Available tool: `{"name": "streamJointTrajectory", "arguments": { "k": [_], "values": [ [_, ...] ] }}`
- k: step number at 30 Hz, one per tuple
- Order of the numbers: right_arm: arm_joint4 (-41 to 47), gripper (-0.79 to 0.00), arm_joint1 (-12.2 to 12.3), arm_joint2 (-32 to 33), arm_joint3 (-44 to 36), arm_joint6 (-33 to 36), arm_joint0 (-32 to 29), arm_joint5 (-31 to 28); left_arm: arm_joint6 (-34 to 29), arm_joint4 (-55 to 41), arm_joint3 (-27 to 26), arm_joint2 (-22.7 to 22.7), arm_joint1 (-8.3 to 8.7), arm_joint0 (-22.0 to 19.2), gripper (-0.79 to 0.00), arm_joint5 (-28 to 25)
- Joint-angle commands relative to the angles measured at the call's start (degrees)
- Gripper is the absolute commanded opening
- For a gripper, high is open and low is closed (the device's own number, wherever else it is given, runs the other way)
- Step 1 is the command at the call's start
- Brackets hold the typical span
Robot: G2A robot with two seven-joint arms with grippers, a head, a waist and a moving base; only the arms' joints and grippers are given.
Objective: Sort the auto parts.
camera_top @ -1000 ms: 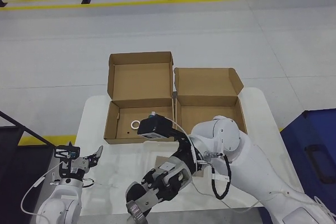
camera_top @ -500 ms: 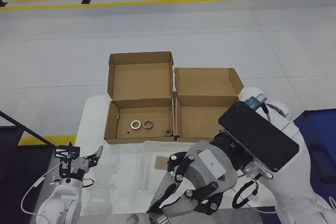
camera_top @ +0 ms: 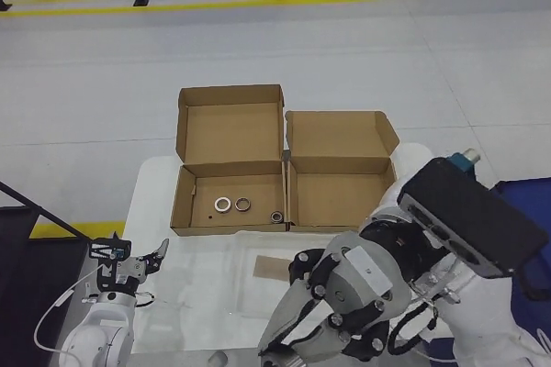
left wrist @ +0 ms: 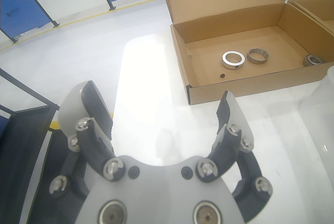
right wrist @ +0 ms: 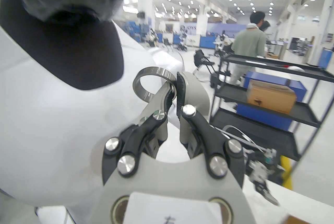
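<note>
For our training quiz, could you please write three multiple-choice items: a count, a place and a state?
1. Open brown cardboard boxes on the white table: A one; B two; C three.
2. The silver collar ring lies: A inside a box; B on the table; C in the left gripper.
3. The fingers of the right gripper are: A open; B shut on a grey steel ring; C shut empty.
Key: B, two side by side; A, it rests on a box floor; B, they pinch its rim.

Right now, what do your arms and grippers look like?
Both arms are white shells: the right arm carries a black panel, the left arm a white cable. The left gripper and right gripper have pale fingers, black ribbed pads, black links, silver screws.
</note>
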Motion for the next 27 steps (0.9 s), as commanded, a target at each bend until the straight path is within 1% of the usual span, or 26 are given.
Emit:
{"name": "streamJointTrajectory", "arguments": {
  "k": [1,3,7,9,16,18,21,24,27],
  "values": [
    [13.58,-0.785,-0.32,-3.17,0.79,0.03,0.20,3.93,0.00,0.00,0.00,0.00,0.00,0.00,0.000,0.00],
    [21.51,-0.785,-0.54,-5.66,3.00,3.12,0.98,9.02,0.00,0.00,0.00,0.00,0.00,0.00,0.000,0.00],
    [32.58,-0.785,-1.31,-9.18,5.89,8.27,1.54,13.72,0.00,0.00,0.00,0.00,0.00,0.00,0.000,0.00],
    [34.42,-0.785,-1.62,-10.44,7.33,9.42,1.51,15.99,0.00,0.00,0.00,0.00,0.00,0.00,0.000,0.00],
    [35.11,-0.785,-1.80,-10.62,7.38,9.14,1.34,16.33,0.00,0.00,0.00,0.00,0.00,0.00,0.000,0.00],
    [41.80,-0.785,-2.13,-12.12,5.66,7.18,-0.75,20.26,0.00,0.00,0.00,0.00,0.00,0.00,0.000,0.00],
    [49.41,-0.785,-2.47,-13.36,6.01,7.36,-2.33,27.12,0.00,0.00,0.00,0.00,0.00,0.00,0.000,0.00],
    [53.42,-0.785,-2.82,-13.49,6.42,8.06,-3.35,30.56,0.00,0.00,0.00,0.00,0.00,0.00,0.000,0.00],
    [53.83,-0.785,-3.07,-13.30,6.69,8.07,-3.93,32.89,0.00,0.00,0.00,0.00,0.00,0.00,0.000,0.00]
  ]
}}
